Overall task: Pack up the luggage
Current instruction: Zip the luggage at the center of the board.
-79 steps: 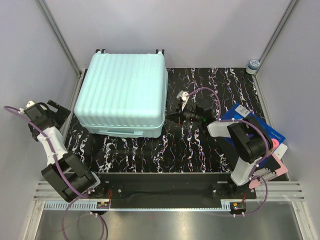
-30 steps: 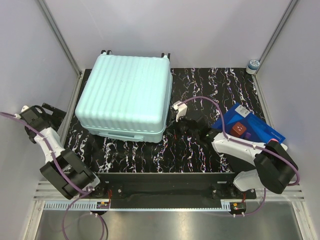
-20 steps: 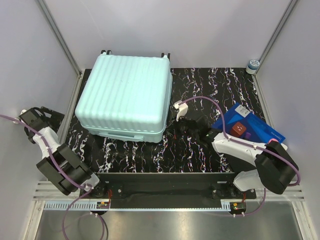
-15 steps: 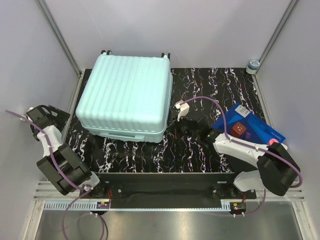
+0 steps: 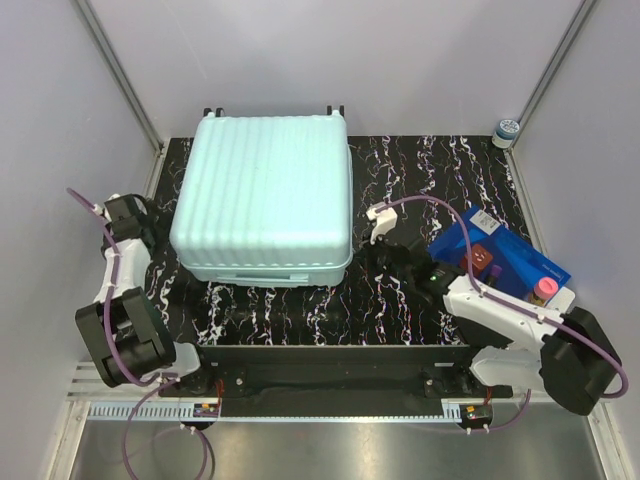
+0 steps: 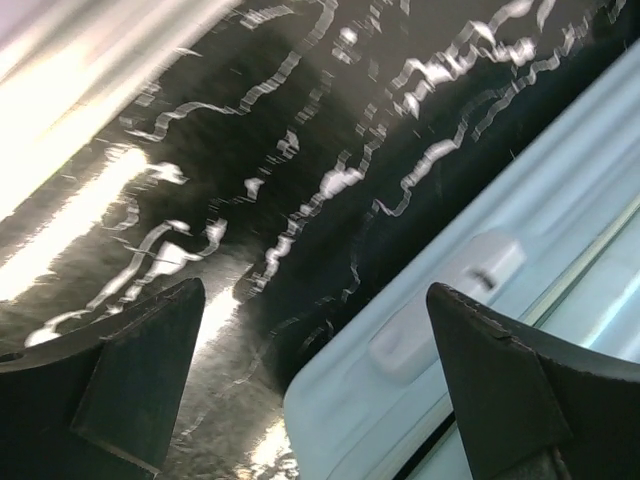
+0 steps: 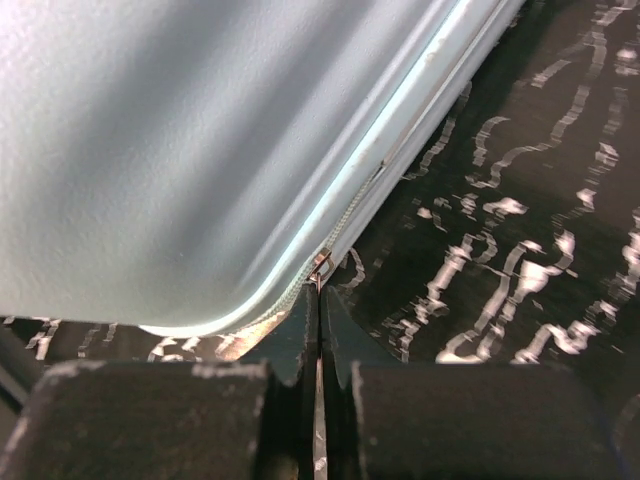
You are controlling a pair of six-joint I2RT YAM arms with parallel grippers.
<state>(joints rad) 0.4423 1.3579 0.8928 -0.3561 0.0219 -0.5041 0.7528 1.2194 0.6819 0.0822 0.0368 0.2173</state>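
Note:
The mint-green ribbed luggage (image 5: 265, 195) lies flat and closed on the black marbled table, wheels at the far side. My right gripper (image 5: 372, 252) is at its near right corner, shut on the small metal zipper pull (image 7: 320, 266) of the luggage (image 7: 180, 140). My left gripper (image 5: 140, 222) is at the luggage's left side, jaws wide open. In the left wrist view the gripper (image 6: 310, 400) has the pale shell's edge (image 6: 470, 300) between its fingers, holding nothing.
A flat blue box (image 5: 505, 255) with a small red item and a pink-capped item lies at the right behind my right arm. A small jar (image 5: 506, 131) stands at the far right corner. Grey walls enclose the table (image 5: 420, 170).
The luggage has shifted right and squared up. My right gripper moved right along its near right corner. My left gripper swung from the far left in to the luggage's left side.

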